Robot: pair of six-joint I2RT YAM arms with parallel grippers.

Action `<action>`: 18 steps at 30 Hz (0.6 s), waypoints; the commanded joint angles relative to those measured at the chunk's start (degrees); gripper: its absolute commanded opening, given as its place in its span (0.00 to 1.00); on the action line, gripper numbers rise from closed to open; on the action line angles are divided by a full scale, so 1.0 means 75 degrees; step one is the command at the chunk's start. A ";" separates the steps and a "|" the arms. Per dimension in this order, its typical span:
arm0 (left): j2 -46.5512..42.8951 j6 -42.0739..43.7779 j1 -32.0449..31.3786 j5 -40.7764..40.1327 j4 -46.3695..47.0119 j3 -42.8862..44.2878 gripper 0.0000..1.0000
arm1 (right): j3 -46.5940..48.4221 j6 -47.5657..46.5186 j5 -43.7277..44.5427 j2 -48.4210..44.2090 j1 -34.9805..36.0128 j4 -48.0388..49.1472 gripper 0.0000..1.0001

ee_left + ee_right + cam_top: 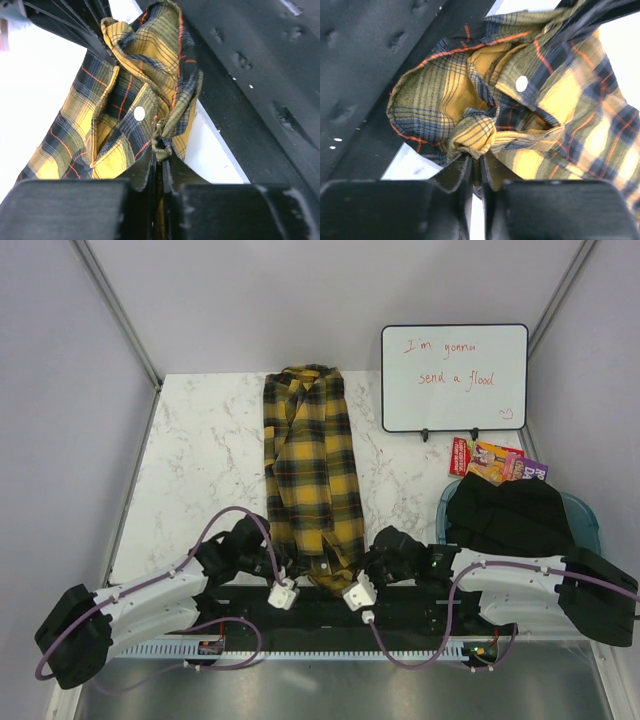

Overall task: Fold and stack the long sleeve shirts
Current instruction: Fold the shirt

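the shirt (312, 475) lies in a narrow strip down the middle of the desk (200, 460), its near end pinched by both the left gripper (161, 159) and the right gripper (477, 161) — sides apparently folded in, the end-over-end fold and the stacking yet to come.

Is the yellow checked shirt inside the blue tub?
No, the shirt lies stretched out on the white table, while the blue tub holds only dark cloth.
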 commanded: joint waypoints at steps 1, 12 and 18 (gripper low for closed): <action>-0.0562 0.0035 -0.0007 0.0735 -0.0686 0.0194 0.02 | 0.0473 0.0377 -0.0471 -0.0123 -0.0015 -0.0713 0.10; -0.1852 -0.0982 -0.0031 0.0925 -0.2787 0.0944 0.02 | 0.1480 0.2229 -0.0132 -0.1050 0.0080 -0.1958 0.00; -0.1150 -0.2401 0.0472 0.0736 -0.1731 0.1553 0.02 | 0.2254 0.2312 -0.0471 -0.0605 -0.0902 -0.2063 0.00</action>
